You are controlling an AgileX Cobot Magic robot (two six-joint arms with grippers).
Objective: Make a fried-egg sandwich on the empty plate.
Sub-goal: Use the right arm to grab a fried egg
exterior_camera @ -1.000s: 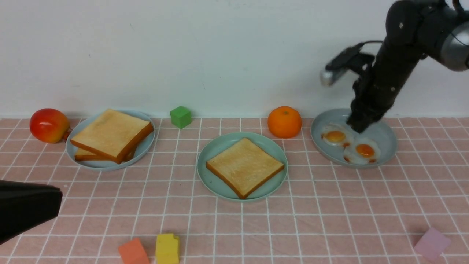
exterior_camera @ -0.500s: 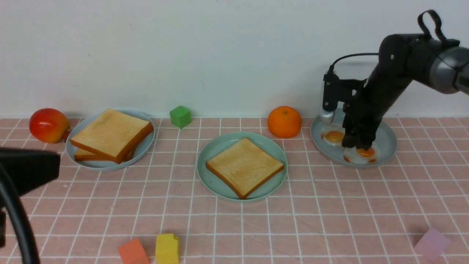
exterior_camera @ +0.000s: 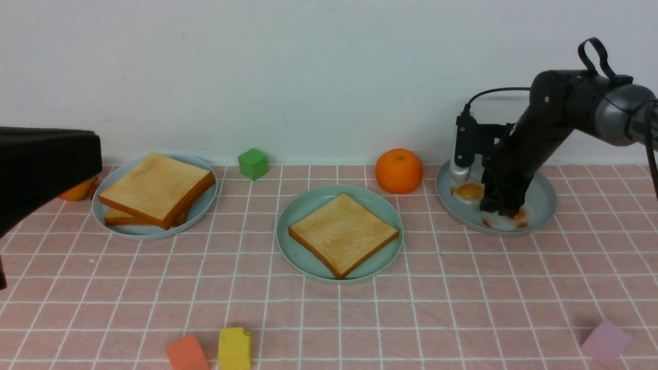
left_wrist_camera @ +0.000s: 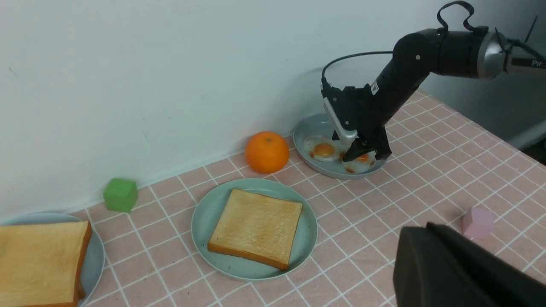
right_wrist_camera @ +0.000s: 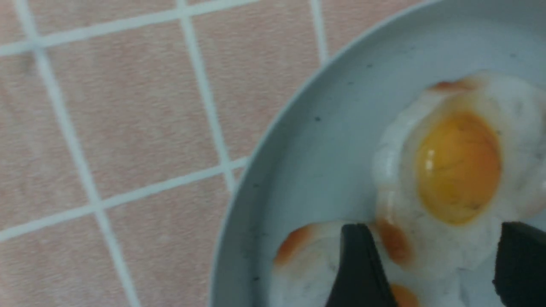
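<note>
One toast slice (exterior_camera: 343, 234) lies on the mint-green plate (exterior_camera: 288, 226) in the middle of the table. Two fried eggs (exterior_camera: 468, 191) overlap on the grey-blue plate (exterior_camera: 545, 198) at the right. My right gripper (exterior_camera: 501, 208) is down in that plate and open. In the right wrist view its fingers (right_wrist_camera: 356, 264) straddle the white where the yolked egg (right_wrist_camera: 458, 166) meets the other egg (right_wrist_camera: 298, 260), gripping nothing. My left gripper (exterior_camera: 95, 154) hangs shut and empty at the far left, close to the camera. It also fills a corner of the left wrist view (left_wrist_camera: 420, 232).
The pale blue plate (exterior_camera: 205, 203) at the left holds two stacked toast slices (exterior_camera: 154, 187). An orange (exterior_camera: 399, 170) sits beside the egg plate and a green cube (exterior_camera: 253, 163) by the wall. Orange (exterior_camera: 187, 352), yellow (exterior_camera: 235, 348) and pink (exterior_camera: 605, 340) blocks lie near the front edge.
My right arm has come down into the egg plate and its jaws have opened. My left gripper has risen at the left and now hides most of the red apple.
</note>
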